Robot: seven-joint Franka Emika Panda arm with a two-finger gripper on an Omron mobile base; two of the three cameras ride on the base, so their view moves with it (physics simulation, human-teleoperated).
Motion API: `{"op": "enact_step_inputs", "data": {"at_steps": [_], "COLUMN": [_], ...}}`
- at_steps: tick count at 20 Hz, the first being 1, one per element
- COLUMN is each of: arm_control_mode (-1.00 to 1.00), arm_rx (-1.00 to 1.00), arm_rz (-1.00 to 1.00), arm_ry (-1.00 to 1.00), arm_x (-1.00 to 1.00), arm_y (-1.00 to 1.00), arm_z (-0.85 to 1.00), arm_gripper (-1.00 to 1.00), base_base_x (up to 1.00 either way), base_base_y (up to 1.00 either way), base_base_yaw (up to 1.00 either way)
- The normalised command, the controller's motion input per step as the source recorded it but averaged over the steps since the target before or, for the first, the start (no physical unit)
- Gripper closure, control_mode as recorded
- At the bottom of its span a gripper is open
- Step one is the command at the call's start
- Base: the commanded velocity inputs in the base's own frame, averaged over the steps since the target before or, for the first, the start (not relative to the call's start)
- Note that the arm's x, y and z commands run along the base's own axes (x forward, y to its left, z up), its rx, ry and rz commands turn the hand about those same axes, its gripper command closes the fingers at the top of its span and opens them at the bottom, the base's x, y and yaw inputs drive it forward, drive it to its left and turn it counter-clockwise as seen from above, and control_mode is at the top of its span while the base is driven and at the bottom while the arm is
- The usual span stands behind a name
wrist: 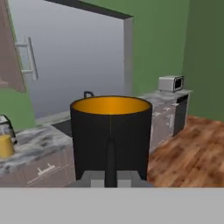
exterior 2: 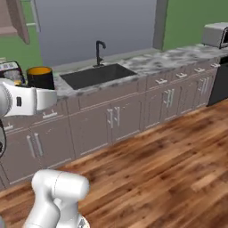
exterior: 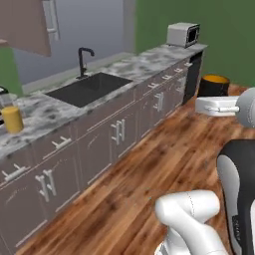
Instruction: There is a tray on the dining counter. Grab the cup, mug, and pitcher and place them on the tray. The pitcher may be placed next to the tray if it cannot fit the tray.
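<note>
Pincer clamped on black mug — aloft over wood floor; pitcher on countertop.

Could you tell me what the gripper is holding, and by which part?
The gripper holds the black mug with the orange inside, apparently by its side handle, raised above the floor.

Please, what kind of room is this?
A home kitchen, most likely: a marbled countertop over brown cabinets, a sink with a black faucet, and a small microwave at the counter's end.
</note>
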Motion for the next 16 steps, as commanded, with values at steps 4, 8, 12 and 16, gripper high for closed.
{"op": "enact_step_inputs", "data": {"at_steps": [4,8,12,16], "arm_control_mode": [1.00,1.00,1.00,1.00], "arm_rx": [0.00,0.00,0.00,0.00], "arm_rz": [0.00,0.00,0.00,0.00], "arm_ry": [0.00,0.00,0.00,0.00], "arm_x": [0.00,0.00,0.00,0.00], "arm_y": [0.00,0.00,0.00,0.00], "arm_z": [0.00,0.00,0.00,0.00], "arm_gripper": [1.00,1.00,1.00,1.00], "base_base_x": [-0.80,-0.77,-0.77,-0.76], "base_base_y": [-0.07,-0.05,-0.06,-0.07], "base_base_yaw": [-0.85,-0.88,-0.90,-0.90]}}
